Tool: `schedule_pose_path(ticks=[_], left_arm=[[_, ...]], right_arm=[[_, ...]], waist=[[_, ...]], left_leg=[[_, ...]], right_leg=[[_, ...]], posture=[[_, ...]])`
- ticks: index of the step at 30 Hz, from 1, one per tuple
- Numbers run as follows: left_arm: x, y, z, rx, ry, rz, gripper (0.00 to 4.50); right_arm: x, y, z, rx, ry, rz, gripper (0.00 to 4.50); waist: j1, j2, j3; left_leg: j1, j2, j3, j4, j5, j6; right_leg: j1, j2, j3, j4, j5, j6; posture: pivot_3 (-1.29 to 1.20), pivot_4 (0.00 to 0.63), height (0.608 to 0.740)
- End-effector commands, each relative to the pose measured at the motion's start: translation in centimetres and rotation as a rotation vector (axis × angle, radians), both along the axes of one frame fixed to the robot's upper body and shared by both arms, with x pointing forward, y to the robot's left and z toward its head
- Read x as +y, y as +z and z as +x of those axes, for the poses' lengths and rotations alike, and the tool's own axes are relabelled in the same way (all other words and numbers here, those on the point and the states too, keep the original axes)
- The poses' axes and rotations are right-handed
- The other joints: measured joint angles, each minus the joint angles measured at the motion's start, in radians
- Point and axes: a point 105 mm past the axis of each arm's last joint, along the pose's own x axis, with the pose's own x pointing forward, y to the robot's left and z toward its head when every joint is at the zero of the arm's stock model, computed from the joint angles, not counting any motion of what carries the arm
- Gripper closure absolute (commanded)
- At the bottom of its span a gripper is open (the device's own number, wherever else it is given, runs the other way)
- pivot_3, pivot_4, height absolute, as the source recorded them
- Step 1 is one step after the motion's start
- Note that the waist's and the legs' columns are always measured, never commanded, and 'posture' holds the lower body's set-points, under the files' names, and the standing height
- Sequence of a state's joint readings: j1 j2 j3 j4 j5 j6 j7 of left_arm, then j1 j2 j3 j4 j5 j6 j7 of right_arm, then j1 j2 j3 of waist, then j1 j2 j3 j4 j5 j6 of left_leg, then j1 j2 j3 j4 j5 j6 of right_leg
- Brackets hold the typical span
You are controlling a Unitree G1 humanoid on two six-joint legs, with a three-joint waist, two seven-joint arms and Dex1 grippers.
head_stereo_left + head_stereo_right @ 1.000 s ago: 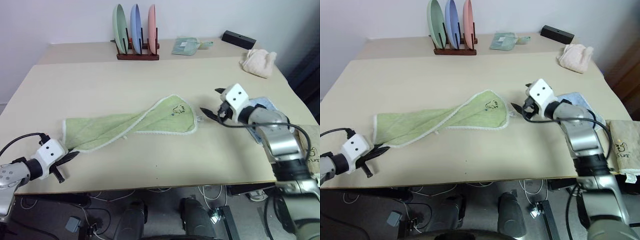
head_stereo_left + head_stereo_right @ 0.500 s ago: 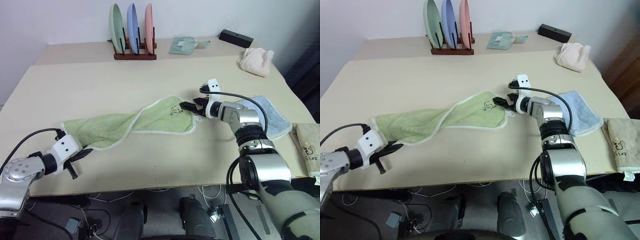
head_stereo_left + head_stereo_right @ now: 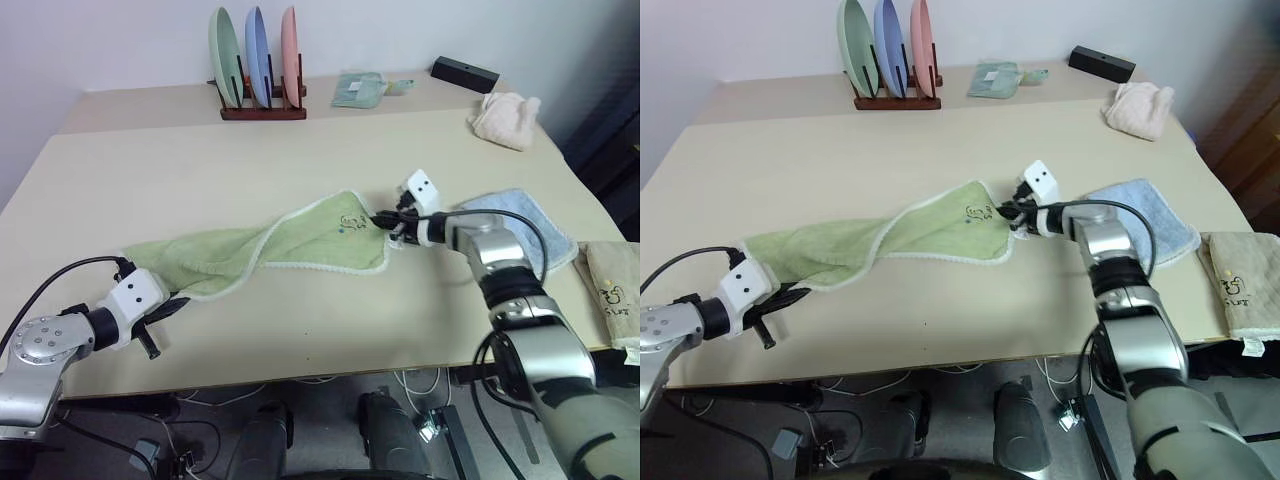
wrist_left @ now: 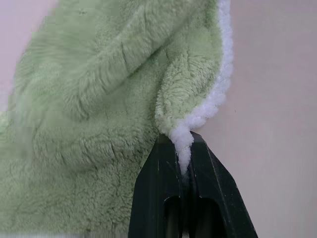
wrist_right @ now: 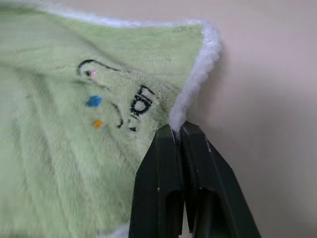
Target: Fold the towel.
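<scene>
The light green towel (image 3: 270,246) lies twisted across the middle of the tan table (image 3: 300,150), its whitish trim showing along the edges. A small dark embroidered mark (image 5: 136,104) sits near its right corner. My right gripper (image 3: 383,220) is shut on that corner's white trim (image 5: 190,91), beside the mark. At the towel's left end my left gripper (image 3: 170,305) is shut on the bunched trimmed edge (image 4: 198,116), close to the table's front edge.
A light blue towel (image 3: 520,225) lies under my right forearm. A cream-white cloth (image 3: 505,118) and a black box (image 3: 464,73) sit at the back right, a rack of three plates (image 3: 255,70) and a folded green cloth (image 3: 358,90) at the back. A beige cloth (image 3: 615,290) lies far right.
My right gripper moved left to the towel's marked corner and closed on its trim. The left gripper kept its hold on the other end. The camera shifted slightly.
</scene>
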State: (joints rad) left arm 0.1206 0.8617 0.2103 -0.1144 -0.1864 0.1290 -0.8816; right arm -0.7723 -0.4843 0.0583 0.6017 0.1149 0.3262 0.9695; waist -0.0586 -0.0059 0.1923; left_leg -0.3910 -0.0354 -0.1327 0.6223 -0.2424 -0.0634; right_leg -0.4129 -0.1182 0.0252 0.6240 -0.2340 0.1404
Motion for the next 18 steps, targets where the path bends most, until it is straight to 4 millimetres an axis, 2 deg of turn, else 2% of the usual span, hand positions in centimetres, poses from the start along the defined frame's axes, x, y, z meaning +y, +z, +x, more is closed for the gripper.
schedule_pose_path(ticks=[1,6,9,12,15,16,17,18], left_arm=[[-0.4,0.8,0.4,-0.029,-0.021,0.008,4.5],[-0.9,0.9,0.9,-0.028,-0.044,0.004,4.5],[-1.2,0.6,1.3,-0.021,-0.061,0.007,4.5],[-1.5,0.5,1.6,-0.019,-0.075,0.009,4.5],[-1.8,0.5,1.8,-0.02,-0.083,0.005,4.5],[-1.8,0.5,1.8,-0.02,-0.086,0.005,4.5],[-1.9,0.5,1.9,-0.019,-0.088,0.003,4.5],[-2.0,0.4,1.9,-0.019,-0.091,0.002,4.5]], right_arm=[[-0.4,2.5,-2.4,-0.074,0.085,0.015,4.42],[-1.8,1.6,-8.7,-0.065,0.268,-0.115,4.42],[-2.2,1.1,-9.9,-0.027,0.265,-0.149,4.42],[-2.6,1.4,-9.9,-0.005,0.228,-0.149,3.58],[-3.7,2.3,-8.2,-0.067,0.125,-0.169,2.2],[-4.1,2.4,-7.5,-0.078,0.082,-0.166,1.56],[-4.5,2.5,-6.8,-0.083,0.042,-0.166,1.21],[-4.8,2.4,-6.3,-0.083,0.011,-0.167,1.21]], waist=[[0.004,0.0,0.0],[0.018,0.0,0.0],[0.013,0.0,0.0],[0.013,0.0,0.0],[0.017,-0.001,0.0],[0.017,-0.001,0.0],[0.017,-0.001,0.0],[0.017,-0.001,0.0]], left_leg=[[0.0,0.0,0.0,0.0,0.0,0.0],[0.0,0.0,0.0,0.0,0.0,0.0],[0.0,0.0,0.0,0.002,0.0,0.0],[0.001,0.0,0.001,0.004,0.0,0.0],[0.0,0.0,0.001,0.005,0.0,0.0],[0.0,0.0,0.001,0.005,0.0,0.0],[0.0,0.0,0.001,0.005,0.0,0.0],[0.0,0.0,0.001,0.005,0.0,0.0]], right_leg=[[0.0,0.0,0.0,0.0,0.0,0.0],[0.0,0.0,0.0,0.001,0.0,0.0],[0.001,0.0,0.0,0.001,0.0,0.0],[0.001,0.0,0.0,0.001,0.0,0.0],[0.002,0.0,0.0,0.001,-0.001,0.0],[0.002,0.0,0.0,0.001,-0.001,0.0],[0.002,0.0,0.0,0.001,0.0,0.0],[0.002,0.0,0.0,0.001,0.0,0.0]], posture=[[0.0,0.15,0.74],[0.0,0.15,0.74],[0.0,0.15,0.74],[0.0,0.15,0.74],[0.0,0.15,0.74],[0.0,0.15,0.74],[0.0,0.15,0.74],[0.0,0.15,0.74]])
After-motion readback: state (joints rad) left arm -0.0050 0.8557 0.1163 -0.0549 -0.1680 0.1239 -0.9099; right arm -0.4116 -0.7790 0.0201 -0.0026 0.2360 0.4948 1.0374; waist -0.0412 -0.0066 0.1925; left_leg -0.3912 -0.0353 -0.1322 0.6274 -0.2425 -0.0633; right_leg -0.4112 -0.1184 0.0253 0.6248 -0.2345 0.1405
